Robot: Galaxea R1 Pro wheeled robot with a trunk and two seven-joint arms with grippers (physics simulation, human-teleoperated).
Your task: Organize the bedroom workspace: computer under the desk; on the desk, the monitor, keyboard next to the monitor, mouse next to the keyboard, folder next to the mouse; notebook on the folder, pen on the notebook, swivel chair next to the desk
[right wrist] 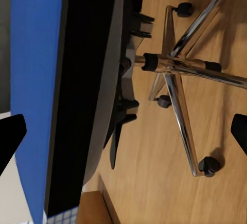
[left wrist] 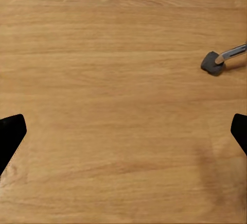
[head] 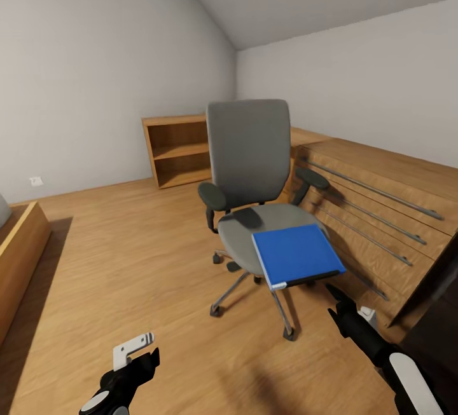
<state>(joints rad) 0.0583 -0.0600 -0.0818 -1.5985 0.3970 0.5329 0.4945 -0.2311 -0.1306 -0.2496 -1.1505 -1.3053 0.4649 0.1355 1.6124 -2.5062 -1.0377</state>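
My right gripper [head: 335, 297] has its jaws spread with nothing between them, hanging just off the front corner of the swivel chair's [head: 251, 167] seat. The folder [head: 296, 255] lies flat on that seat, overhanging its front edge. My left gripper [head: 141, 350] is likewise released, low over the wooden floor [head: 127, 262], well apart from the chair's metal base [right wrist: 177, 74].
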